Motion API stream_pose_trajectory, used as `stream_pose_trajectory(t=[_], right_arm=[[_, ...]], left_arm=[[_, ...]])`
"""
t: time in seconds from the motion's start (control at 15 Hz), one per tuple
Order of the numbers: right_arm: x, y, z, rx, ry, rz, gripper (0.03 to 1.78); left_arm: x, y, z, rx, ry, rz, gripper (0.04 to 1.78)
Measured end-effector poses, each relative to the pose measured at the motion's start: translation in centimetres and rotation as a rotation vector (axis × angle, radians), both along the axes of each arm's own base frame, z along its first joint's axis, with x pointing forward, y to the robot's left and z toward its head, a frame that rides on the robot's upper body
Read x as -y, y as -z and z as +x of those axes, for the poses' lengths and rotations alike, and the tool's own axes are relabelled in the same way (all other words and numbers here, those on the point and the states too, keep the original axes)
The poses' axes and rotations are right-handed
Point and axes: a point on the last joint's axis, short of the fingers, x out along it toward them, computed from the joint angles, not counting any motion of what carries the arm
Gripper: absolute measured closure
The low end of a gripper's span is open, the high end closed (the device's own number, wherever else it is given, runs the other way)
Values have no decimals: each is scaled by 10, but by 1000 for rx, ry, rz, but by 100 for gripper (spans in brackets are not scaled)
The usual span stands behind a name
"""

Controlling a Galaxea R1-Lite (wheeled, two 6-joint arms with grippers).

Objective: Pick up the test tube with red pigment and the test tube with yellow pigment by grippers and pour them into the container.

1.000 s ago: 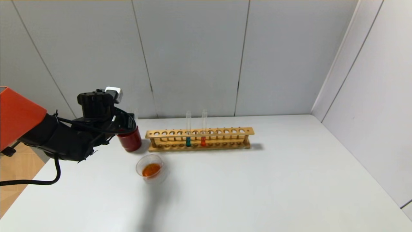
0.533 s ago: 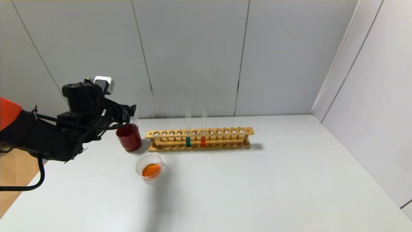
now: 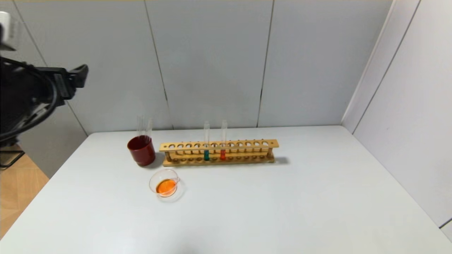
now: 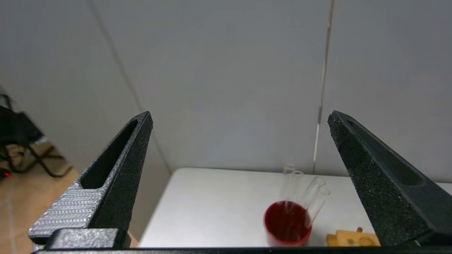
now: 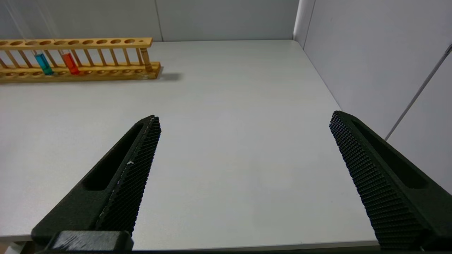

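The container (image 3: 165,186), a low clear glass dish, sits on the white table and holds orange liquid. Several empty clear tubes (image 3: 144,127) lean in a dark red cup (image 3: 141,150); they also show in the left wrist view (image 4: 316,201). A tube with red liquid (image 3: 222,154) and a teal-liquid tube (image 3: 206,154) stand in the wooden rack (image 3: 247,144). No tube with yellow liquid shows. My left gripper (image 3: 76,79) is open and empty, high up and left of the cup (image 4: 287,225). My right gripper (image 5: 245,118) is open and empty over the table's front right.
The rack (image 5: 88,42) stands along the back of the table, just right of the cup. Grey wall panels close the back and the right side. The table's left edge drops to a wooden floor (image 3: 17,187).
My left gripper has lifted from the top of the red cup and drawn back up and to the left. The tubes in the cup now stand uncovered.
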Motion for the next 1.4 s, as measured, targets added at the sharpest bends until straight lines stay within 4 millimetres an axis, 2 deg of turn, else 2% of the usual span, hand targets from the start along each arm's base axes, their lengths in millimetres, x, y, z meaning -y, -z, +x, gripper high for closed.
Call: stream_pose_trajectory(t=[0.2,0.33,0.47,0.6,0.8,1.13,1.27,1.4], right_arm=[[0,0,0,0,0,0,6],[0,0,0,0,0,0,6],[0,0,0,0,0,0,6],[0,0,0,-1,0,0,6],[0,0,0,0,0,0,6],[0,0,0,0,0,0,6],[0,0,0,0,0,0,6],[0,0,0,0,0,0,6]], left_arm=[[-11,-11,-102,95,-16,27,7],[-19,-1,-171,155,-18,23,7],[-24,16,-216,196,-42,-10,7],[-23,40,-248,217,-104,-42,7],[-21,74,-258,201,-107,-48,7],[-18,158,-241,116,85,-23,7],[-17,180,-236,81,117,-24,7],[-17,194,-233,-4,144,-33,7]])
